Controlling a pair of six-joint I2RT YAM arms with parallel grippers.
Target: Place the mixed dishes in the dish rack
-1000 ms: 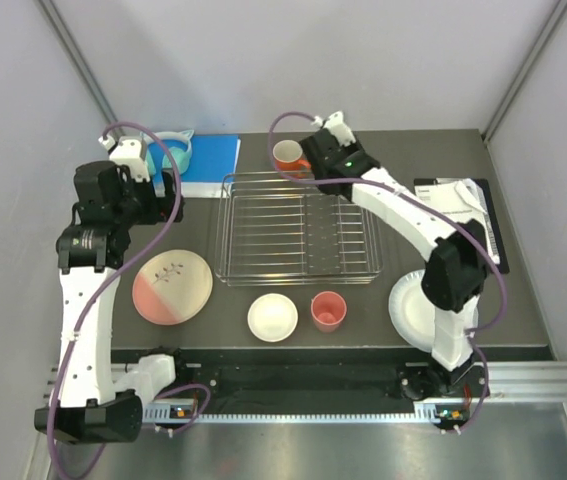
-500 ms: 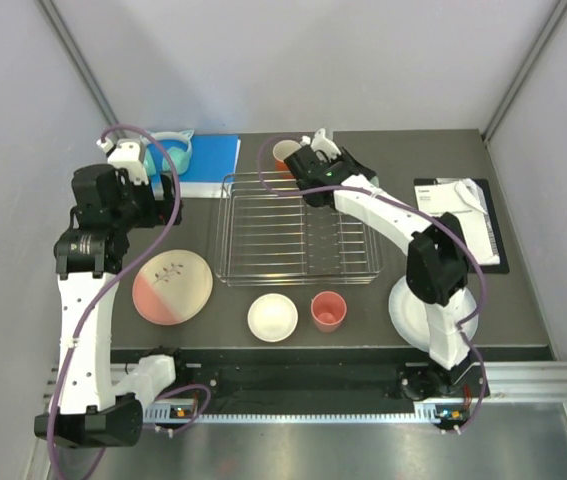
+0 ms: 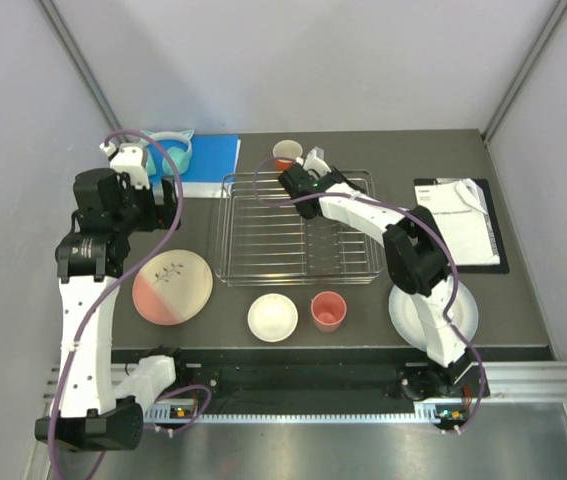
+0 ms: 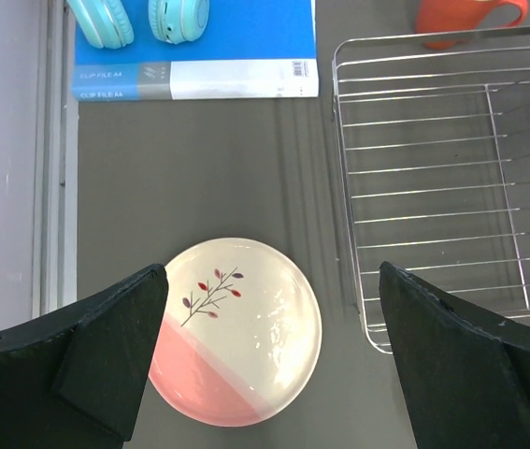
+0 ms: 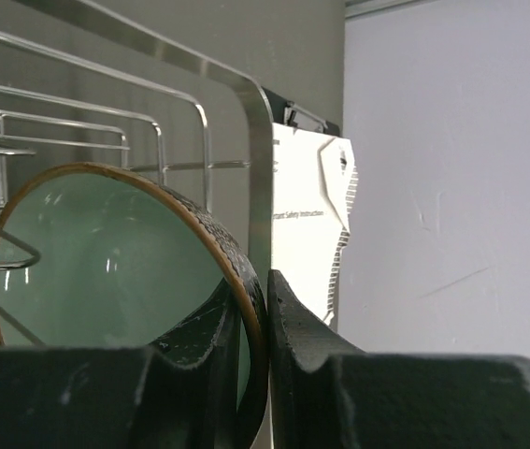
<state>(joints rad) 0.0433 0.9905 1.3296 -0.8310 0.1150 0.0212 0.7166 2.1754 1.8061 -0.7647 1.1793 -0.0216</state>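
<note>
My right gripper (image 3: 295, 181) is shut on the rim of the mint-green bowl (image 5: 106, 271) and holds it on edge over the back right part of the silver dish rack (image 3: 298, 232). The rack's wires (image 5: 259, 140) show behind the bowl. My left gripper (image 4: 270, 273) is open and empty, high above the pink-and-cream sprig plate (image 4: 236, 341) (image 3: 172, 287), which lies left of the rack. The orange mug (image 3: 286, 153) stands behind the rack. The white bowl (image 3: 272, 317) and pink cup (image 3: 328, 311) sit in front of it. The white plate (image 3: 433, 312) lies partly under my right arm.
A blue folder (image 3: 209, 160) with teal headphones (image 3: 172, 148) lies at the back left. A black clipboard with white paper (image 3: 461, 218) lies right of the rack. The enclosure's walls stand close on both sides.
My right gripper has lowered the mint-green bowl toward the rack. The left arm has barely moved.
</note>
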